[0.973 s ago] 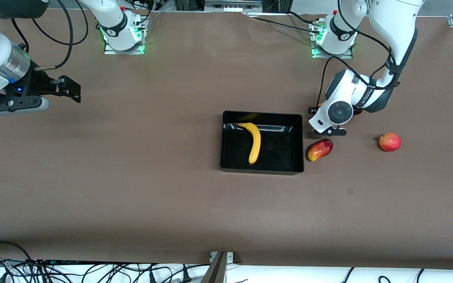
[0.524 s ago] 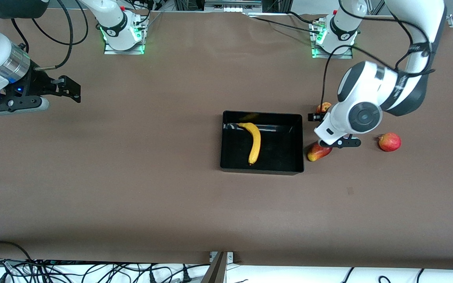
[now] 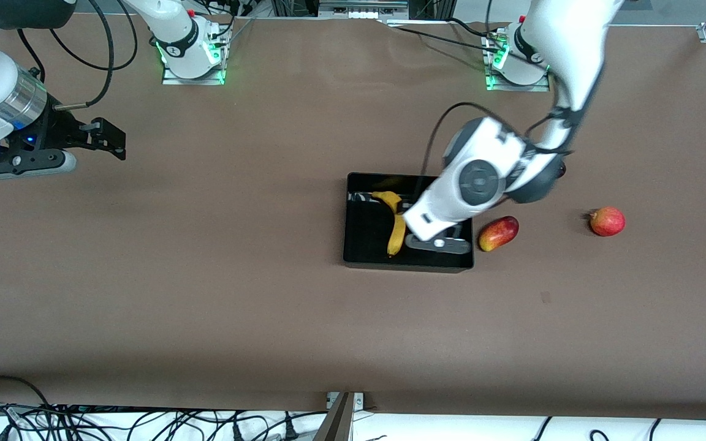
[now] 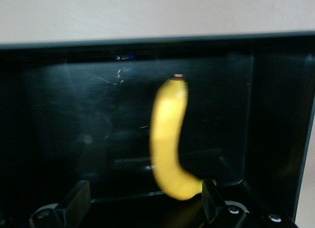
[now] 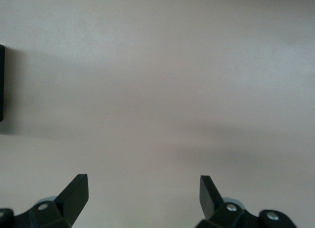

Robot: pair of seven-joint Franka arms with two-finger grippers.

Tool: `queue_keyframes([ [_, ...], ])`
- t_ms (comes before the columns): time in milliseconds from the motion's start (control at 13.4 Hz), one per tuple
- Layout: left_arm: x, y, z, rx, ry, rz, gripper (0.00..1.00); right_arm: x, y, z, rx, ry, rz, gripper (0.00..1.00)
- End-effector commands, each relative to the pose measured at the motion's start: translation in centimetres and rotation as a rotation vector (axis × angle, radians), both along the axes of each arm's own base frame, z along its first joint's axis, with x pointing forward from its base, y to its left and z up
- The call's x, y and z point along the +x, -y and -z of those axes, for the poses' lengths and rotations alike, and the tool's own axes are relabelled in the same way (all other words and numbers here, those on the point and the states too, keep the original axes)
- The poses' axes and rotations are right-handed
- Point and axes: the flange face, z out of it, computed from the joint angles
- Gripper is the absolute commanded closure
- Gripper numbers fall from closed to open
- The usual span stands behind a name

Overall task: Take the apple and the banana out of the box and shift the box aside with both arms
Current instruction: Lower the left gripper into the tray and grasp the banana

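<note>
While the right gripper [image 3: 103,142] waits open at upper left, the left gripper [image 4: 142,208] hangs open, empty, over the box [image 3: 359,257] at centre — banana [image 3: 397,228] inside, running lengthwise between its fingers.

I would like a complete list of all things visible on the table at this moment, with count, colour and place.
Glossy black plastic box: one, black, mid-table.
Curved banana: one, yellow, inside the box.
Oblong mango: one, red-yellow, on the table beside the box, toward the left arm's end.
Round fruit: one, pinkish-red, farther toward the left arm's end.
Left gripper: one, black, open, over the box.
Right gripper: one, black, open, waiting over bare table at the right arm's end.
</note>
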Motion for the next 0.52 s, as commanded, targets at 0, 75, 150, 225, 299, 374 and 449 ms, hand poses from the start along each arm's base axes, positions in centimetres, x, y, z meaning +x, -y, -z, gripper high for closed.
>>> queue_keyframes([
  [0, 0.5, 1.2, 3.6, 0.020, 0.020, 0.002, 0.00, 0.0, -0.1, -0.4, 0.002, -0.006, 0.004, 0.00],
  [75, 0.2, 1.7, 5.5, 0.018, 0.020, -0.007, 0.00, 0.0, 0.0, -0.4, 0.002, -0.008, 0.004, 0.00],
  [150, -0.7, 2.9, 6.9, 0.016, 0.021, -0.017, 0.00, 0.0, -0.1, -0.4, 0.002, -0.006, 0.004, 0.00],
  [225, -1.2, 3.7, 7.8, 0.013, 0.029, -0.035, 0.00, 0.0, 0.0, -0.4, 0.002, -0.008, 0.004, 0.00],
  [299, -1.3, 4.1, 8.5, 0.001, 0.045, -0.057, 0.00, 0.0, -0.1, -0.4, 0.002, -0.006, 0.004, 0.00],
  [374, -1.5, 4.7, 8.7, -0.010, 0.059, -0.058, 0.00, 0.0, -0.1, -0.4, 0.002, -0.006, 0.004, 0.00],
  [449, -1.6, 4.8, 8.7, -0.010, 0.059, -0.057, 0.00, 0.0, 0.0, -0.5, 0.002, -0.004, 0.005, 0.00],
])
